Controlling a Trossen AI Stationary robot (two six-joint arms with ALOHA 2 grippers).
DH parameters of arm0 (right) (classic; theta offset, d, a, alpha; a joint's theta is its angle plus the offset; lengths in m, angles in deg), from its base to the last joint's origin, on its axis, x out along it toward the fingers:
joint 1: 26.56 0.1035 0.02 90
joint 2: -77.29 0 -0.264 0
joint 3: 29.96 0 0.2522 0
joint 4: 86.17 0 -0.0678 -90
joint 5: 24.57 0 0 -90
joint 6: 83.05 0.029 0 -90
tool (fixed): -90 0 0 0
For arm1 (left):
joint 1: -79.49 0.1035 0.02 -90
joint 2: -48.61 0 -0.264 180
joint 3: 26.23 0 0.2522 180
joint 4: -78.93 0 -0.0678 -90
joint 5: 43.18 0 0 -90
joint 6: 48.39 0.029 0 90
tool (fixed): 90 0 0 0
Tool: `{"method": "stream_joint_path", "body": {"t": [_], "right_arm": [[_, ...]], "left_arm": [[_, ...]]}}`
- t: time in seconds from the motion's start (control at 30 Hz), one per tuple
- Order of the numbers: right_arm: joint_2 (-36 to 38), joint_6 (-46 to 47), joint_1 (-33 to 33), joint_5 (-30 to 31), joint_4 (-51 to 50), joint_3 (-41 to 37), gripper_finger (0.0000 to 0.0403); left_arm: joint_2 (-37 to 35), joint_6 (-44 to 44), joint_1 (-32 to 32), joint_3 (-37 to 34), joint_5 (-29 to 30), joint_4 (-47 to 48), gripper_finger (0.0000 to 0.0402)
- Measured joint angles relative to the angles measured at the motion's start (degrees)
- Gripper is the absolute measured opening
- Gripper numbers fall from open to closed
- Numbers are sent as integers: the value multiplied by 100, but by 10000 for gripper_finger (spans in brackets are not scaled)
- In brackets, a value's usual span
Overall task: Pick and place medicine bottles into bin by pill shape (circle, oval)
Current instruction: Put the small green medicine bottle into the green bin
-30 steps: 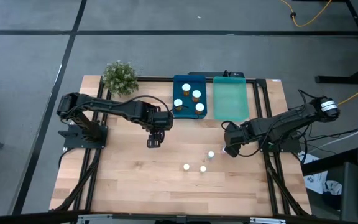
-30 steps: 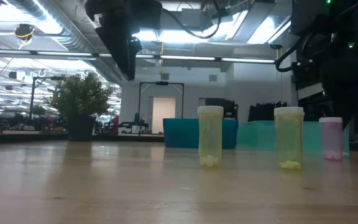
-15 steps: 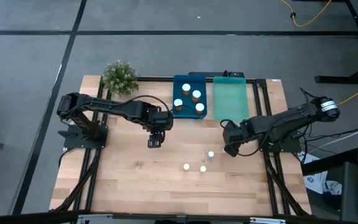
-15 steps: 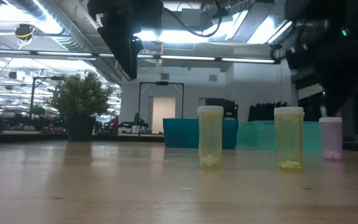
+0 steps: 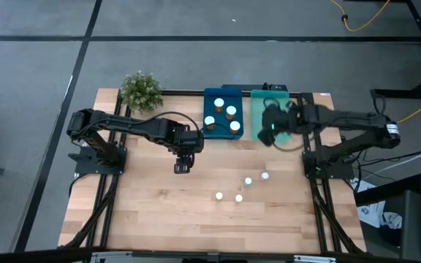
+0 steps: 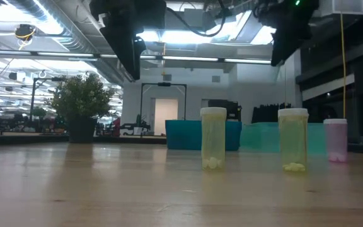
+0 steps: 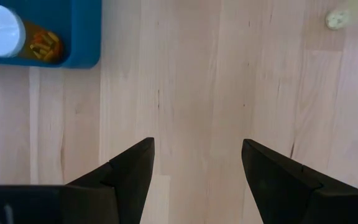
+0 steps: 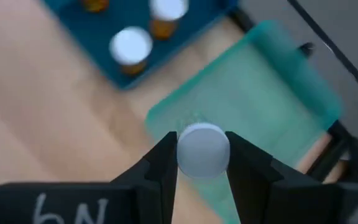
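While the left pincer (image 5: 182, 167) hangs wide above bare counter (image 5: 159, 212) in the high view, the right pincer (image 5: 267, 134) is over the teal tray (image 5: 271, 109); four bottles sit in the blue tray (image 5: 212, 96), four caps on the wood; low view: three pale bottles (image 6: 213, 137) stand upright; right wrist view: the fingers (image 8: 161, 167) clamp a white-capped bottle (image 8: 202, 150) above the teal tray.
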Motion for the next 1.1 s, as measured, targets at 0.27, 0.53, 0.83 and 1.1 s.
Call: {"method": "stream_joint_path", "body": {"t": [0.27,0.53,0.83,1.1], "right_arm": [[-503,-1057,-2352,-995,491,6,114],[-1915,-2150,-3447,-1974,1631,4,114],[-2881,-2390,-4053,-1997,2036,111,115],[-3003,-2422,-4134,-1998,2196,111,137]], "left_arm": [[0,-2,-2,0,-1,-20,234],[0,0,-1,0,-1,-86,234],[0,1,-1,0,-1,-97,234],[0,2,-1,0,0,-198,234]]}}
